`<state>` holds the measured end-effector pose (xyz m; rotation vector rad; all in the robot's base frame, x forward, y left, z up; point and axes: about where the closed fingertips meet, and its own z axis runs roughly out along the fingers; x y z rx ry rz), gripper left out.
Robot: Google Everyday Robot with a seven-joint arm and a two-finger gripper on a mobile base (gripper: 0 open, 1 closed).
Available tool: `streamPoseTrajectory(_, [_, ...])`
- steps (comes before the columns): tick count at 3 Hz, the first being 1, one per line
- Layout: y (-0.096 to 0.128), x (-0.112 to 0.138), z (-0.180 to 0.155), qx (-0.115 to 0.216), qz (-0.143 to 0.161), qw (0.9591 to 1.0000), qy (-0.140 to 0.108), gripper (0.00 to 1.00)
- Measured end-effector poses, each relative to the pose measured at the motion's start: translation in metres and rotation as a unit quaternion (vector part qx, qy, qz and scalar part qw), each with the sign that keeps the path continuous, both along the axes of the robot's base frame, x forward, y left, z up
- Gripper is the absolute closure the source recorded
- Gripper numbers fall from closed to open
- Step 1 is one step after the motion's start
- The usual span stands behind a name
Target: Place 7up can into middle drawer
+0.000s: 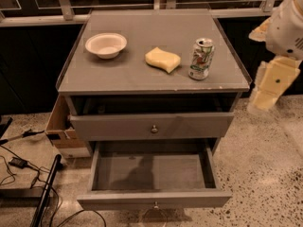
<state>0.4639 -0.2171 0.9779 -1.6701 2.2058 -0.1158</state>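
The 7up can [201, 59] stands upright on the grey cabinet top [156, 32], near its right front corner. The middle drawer [154, 174] is pulled wide open below, with nothing in it, and its small round knob [155, 205] shows at the front. My gripper [270, 86], a cream-coloured part under the white arm [289, 22], hangs off the cabinet's right side. It is apart from the can, to the can's right and a little higher.
A yellow wavy sponge [163, 59] lies left of the can and a white bowl [106, 45] sits at the top's left. The upper knobbed drawer [152, 126] is nearly shut. A cardboard box [61, 126] and cables [19, 164] are on the floor at left.
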Motion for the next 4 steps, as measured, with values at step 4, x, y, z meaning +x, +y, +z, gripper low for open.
streamPoseTrajectory(4, [-0.029,0.184,-0.010,0.161,-0.094,0.9768,-0.105,0.00])
